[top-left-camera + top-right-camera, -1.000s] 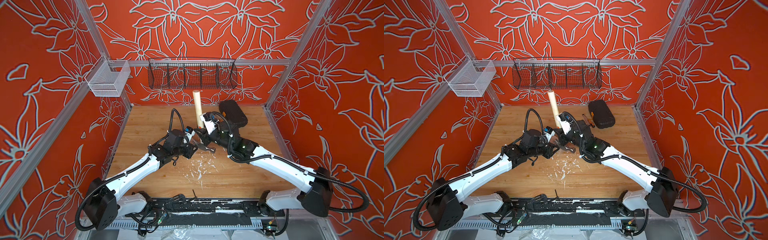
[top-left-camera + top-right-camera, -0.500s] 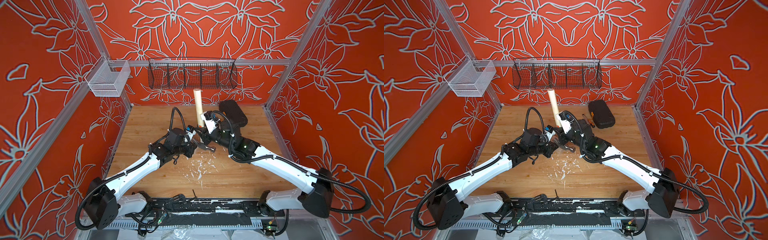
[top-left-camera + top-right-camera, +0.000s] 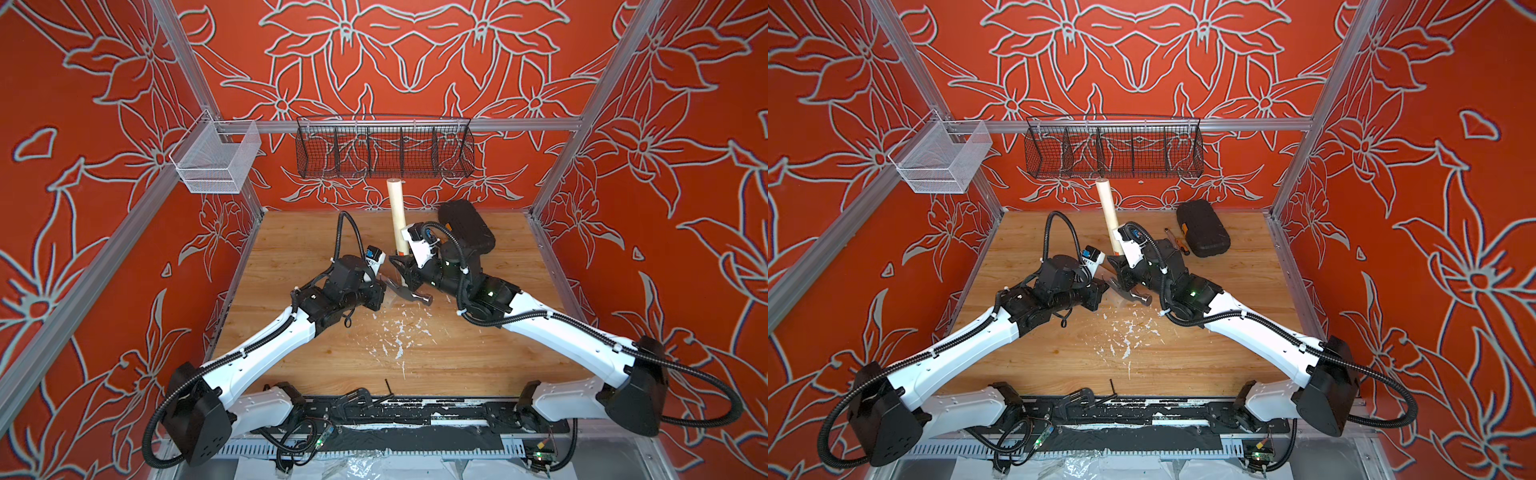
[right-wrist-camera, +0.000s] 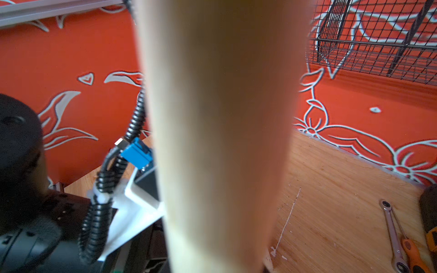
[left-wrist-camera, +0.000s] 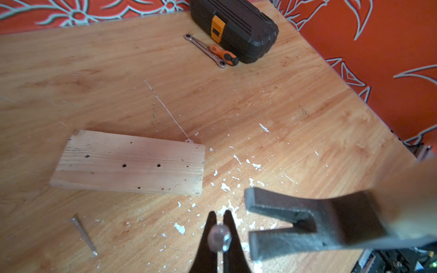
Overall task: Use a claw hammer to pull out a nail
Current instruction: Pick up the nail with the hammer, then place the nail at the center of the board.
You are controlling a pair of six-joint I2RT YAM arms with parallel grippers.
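Observation:
The claw hammer stands nearly upright, its pale wooden handle (image 3: 396,216) (image 3: 1108,212) (image 4: 220,132) rising toward the back wall and its grey head (image 3: 409,293) (image 3: 1133,296) just above the table. My right gripper (image 3: 405,272) is shut on the handle close to the head; the handle hides its jaws in the right wrist view. The split claw (image 5: 283,227) hangs beside my left gripper (image 5: 220,214), which is shut on a nail (image 5: 218,237) seen end-on between its fingers. A second nail (image 5: 84,234) lies loose on the table.
A pale wooden block (image 5: 127,163) with several holes lies flat ahead of the left gripper. A black tool case (image 3: 465,226) (image 5: 234,28), a wrench (image 5: 204,50) and an orange-handled screwdriver (image 5: 223,54) sit at the back right. White flakes (image 3: 399,332) litter the table. Wire baskets (image 3: 384,151) hang on the walls.
The left gripper's jaws have closed on the nail beside the hammer claw. The right arm has held the hammer nearly still.

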